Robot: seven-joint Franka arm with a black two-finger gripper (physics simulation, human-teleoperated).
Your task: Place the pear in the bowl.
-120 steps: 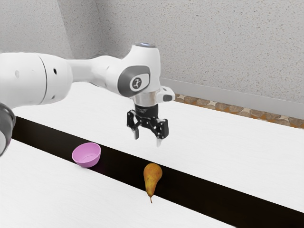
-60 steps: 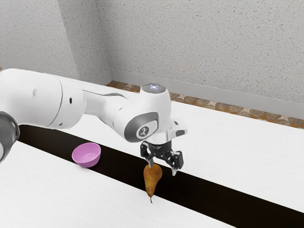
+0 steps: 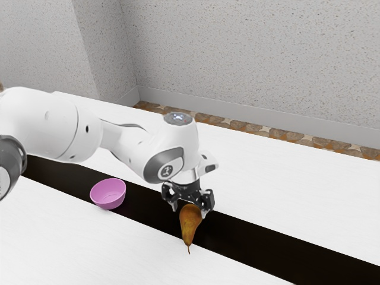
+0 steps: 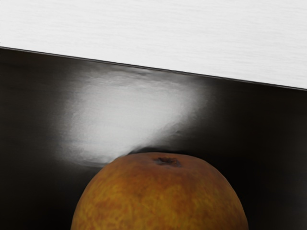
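my gripper (image 3: 189, 212): open, fingers apart | pear (image 3: 190, 224): on dark strip (image 3: 267, 242), blunt end right under my hand, looks to be between the fingertips, can't confirm contact | pink bowl (image 3: 108, 193): toward exterior view's left, apart from pear

Can see a white worktop (image 3: 309, 190), with a dark strip (image 3: 267, 252) crossing it slantwise down to the exterior view's lower right. Beyond it, can make out a band of brown and tan stones (image 3: 237, 125), then a pale skirting (image 3: 297, 123) below a speckled grey wall (image 3: 267, 53). In the wrist view, can pick out a whitish sheen (image 4: 129, 115) on the strip.
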